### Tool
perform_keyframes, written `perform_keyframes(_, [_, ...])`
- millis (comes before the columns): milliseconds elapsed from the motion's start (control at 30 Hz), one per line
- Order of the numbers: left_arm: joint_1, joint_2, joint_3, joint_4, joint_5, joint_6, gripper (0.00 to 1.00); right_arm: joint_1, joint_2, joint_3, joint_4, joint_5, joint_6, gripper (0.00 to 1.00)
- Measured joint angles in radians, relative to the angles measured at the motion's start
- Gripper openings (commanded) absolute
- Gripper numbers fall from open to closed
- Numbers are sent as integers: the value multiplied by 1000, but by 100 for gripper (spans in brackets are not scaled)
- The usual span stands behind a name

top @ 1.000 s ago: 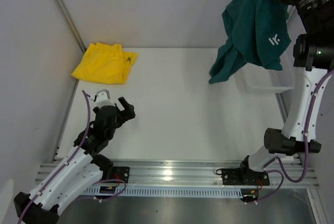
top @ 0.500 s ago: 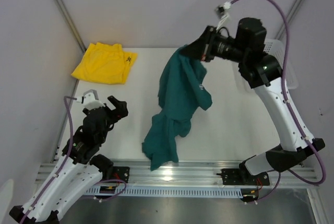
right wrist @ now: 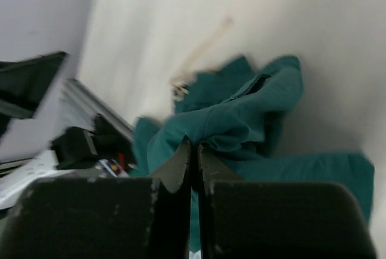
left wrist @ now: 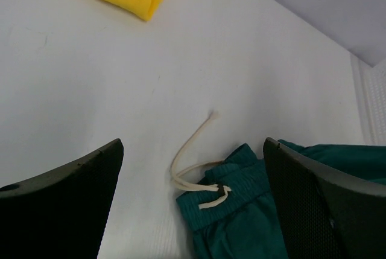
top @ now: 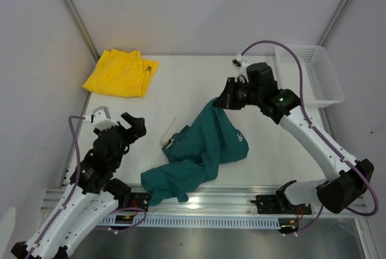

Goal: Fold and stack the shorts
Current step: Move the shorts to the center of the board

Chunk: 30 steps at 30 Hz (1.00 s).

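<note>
The teal shorts (top: 205,150) are soft, matt cloth, rumpled into loose folds, with a cream cord drawstring (left wrist: 214,197) at the waistband. The yellow shorts (top: 120,73) look like a similar dull, smooth fabric. Under them the table (top: 181,96) is plain white and matt. The basket (top: 316,75) is white plastic mesh. The front rail (top: 199,198) is bright, reflective metal. The left hand (left wrist: 192,150) has matt black fingers (left wrist: 313,211), finely dimpled.

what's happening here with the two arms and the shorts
The right gripper is shut on an edge of the teal shorts, whose remainder lies crumpled on the table near the front. The left gripper is open and holds nothing, hovering close to the drawstring end. The yellow shorts lie folded in the far left corner. A white basket stands at the far right.
</note>
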<state>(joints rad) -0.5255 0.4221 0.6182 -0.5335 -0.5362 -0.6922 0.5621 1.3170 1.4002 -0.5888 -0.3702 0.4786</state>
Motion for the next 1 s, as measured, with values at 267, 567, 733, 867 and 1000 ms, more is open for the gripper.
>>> perform_keyframes(267, [0,202,-103,103,92,3,99,-155,-27,-260,-62,252,-45,0])
perform_keyframes(567, [0,502,-79,244,210,43,99,-101,-119,-376,-70,248,-118,0])
perform_keyframes(733, [0,661,-8,288,307,93,99,18,-232,-503,-84,230,-112,1])
perform_keyframes(867, [0,751,45,321,381,127,99,80,-296,-566,-99,253,-73,39])
perform_keyframes(1000, [0,788,62,362,456,148,99,119,-300,-567,-101,263,-50,53])
